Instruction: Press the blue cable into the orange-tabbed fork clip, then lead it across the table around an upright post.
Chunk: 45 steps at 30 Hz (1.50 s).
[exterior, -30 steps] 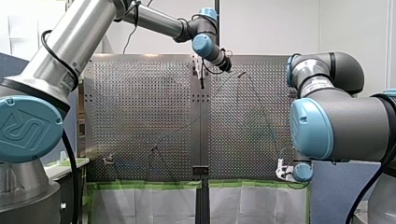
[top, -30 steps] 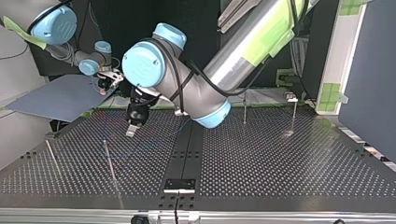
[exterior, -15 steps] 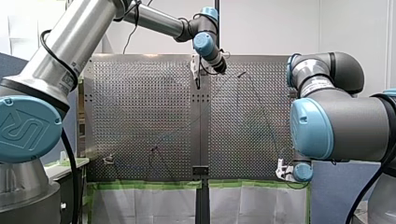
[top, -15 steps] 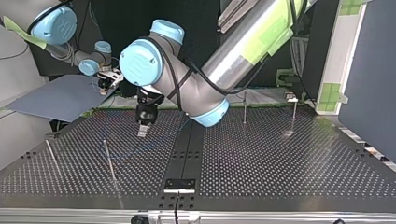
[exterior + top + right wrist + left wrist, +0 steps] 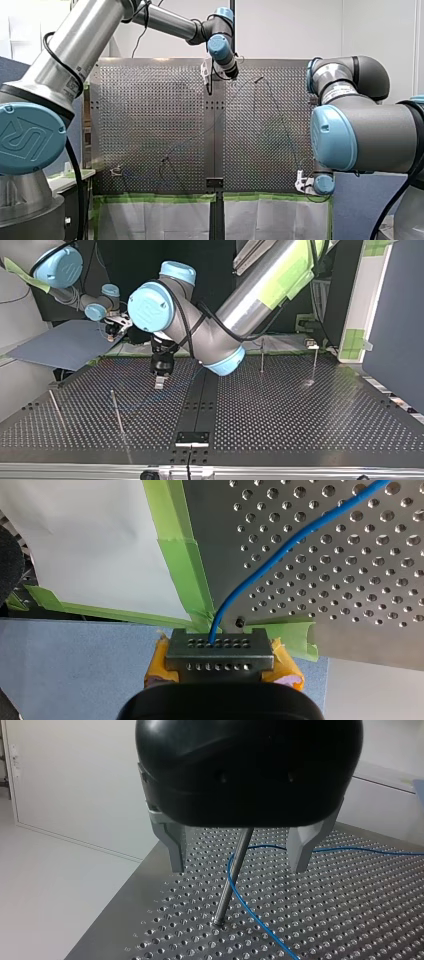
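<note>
Edges: in the left wrist view the post (image 5: 231, 870) stands near the table (image 5: 165, 920) edge, w/ floor beyond. My L gripper (image 5: 239, 865) hangs off to one side of it, metal fingers (image 5: 176, 847) spread wide. The post shows in the gap btwn them but stands beyond, touching neither. The blue cable (image 5: 252, 912) curves just beside the post, then runs off across the plate. My R gripper (image 5: 219, 655) sits off the table corner by green tape (image 5: 182, 565), yellow pads to either side of the cable end. In the top view my L gripper is near the centre seam, well apart from 2 thin posts (image 5: 117, 412) at that view's left. Vs 1 s ago it has shifted toward that view's right; R arm unchanged.
</note>
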{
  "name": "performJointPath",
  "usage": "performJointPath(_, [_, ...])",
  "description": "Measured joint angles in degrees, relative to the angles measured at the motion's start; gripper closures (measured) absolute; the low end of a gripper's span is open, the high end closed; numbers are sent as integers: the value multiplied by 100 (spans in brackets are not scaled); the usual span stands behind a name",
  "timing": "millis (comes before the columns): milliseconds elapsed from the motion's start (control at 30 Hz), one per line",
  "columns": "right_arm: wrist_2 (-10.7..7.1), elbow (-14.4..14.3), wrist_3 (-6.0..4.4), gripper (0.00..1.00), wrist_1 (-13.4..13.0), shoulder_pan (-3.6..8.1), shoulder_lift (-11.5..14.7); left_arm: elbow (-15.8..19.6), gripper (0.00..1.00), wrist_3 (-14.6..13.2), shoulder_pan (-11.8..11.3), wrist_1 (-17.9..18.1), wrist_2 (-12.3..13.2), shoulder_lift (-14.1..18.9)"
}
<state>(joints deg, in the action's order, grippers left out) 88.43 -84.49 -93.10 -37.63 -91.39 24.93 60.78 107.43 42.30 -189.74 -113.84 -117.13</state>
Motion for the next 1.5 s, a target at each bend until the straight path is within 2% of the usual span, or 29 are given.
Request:
performJointPath(667, [-2,4,7,100,0,8,4,10,0,82,-7,-82,-11,3])
performJointPath(833, [-13,5,10,100,0,10,4,193,0,57,12,-156,-1,122])
performJointPath(1067, [-10,5,14,100,-6,11,4,604,0,140,9,202,74,518])
performJointPath(1400, [-17,6,60,100,0,9,9,1141,0,602,-30,736,210,1054])
performJointPath(1500, [-18,6,61,100,0,10,10,1313,0,649,-40,908,231,1226])
